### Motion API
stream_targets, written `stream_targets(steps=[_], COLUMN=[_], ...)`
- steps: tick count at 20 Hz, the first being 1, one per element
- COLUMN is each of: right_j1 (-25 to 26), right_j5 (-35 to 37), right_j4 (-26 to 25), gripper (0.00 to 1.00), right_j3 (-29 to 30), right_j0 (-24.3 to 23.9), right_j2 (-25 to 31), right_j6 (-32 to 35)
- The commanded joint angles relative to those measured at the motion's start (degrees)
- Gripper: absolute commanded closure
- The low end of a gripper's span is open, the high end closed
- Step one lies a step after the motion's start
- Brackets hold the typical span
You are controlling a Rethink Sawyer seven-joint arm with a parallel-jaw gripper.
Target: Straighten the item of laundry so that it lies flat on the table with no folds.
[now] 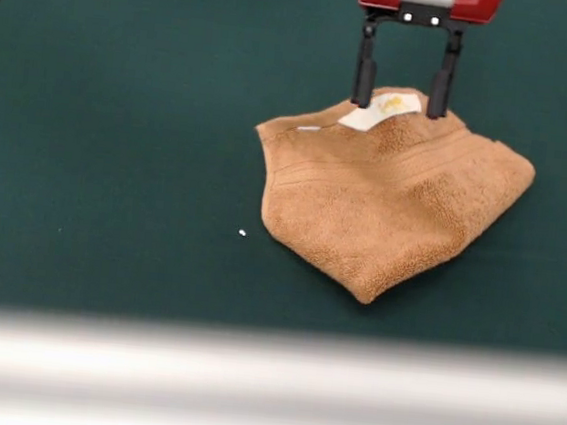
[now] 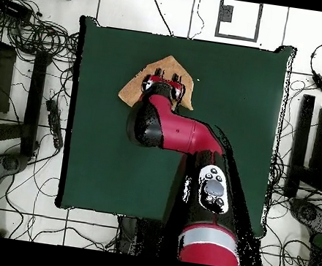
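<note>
Orange-tan towel [image 1: 390, 198] bunched, folded under gripper [image 1: 399, 108] | fingers [image 1: 363, 75] spread, straddling white label [image 1: 382, 111] | green table [image 1: 108, 155]

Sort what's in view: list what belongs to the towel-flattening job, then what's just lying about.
Job: crumpled orange-tan towel, its white label, the green table, the open claw at the towel's far edge.

Lying about: white speck on the table, floor cables.
</note>
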Motion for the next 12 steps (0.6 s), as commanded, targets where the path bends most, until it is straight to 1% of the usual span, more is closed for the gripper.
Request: stream_targets(steps=[1, 7, 12], right_j1=[2.34, 2.91, 3.75], right_j5=[2.00, 0.75, 0.98], right_j4=[5.06, 6.24, 6.31], gripper=[0.00, 0.00, 0.00], right_j3=[7.10, 7.03, 6.15], right_j0=[-0.41, 0.28, 1.50], right_j2=[9.47, 9.00, 6.85], right_j6=[16.01, 15.15, 13.19])
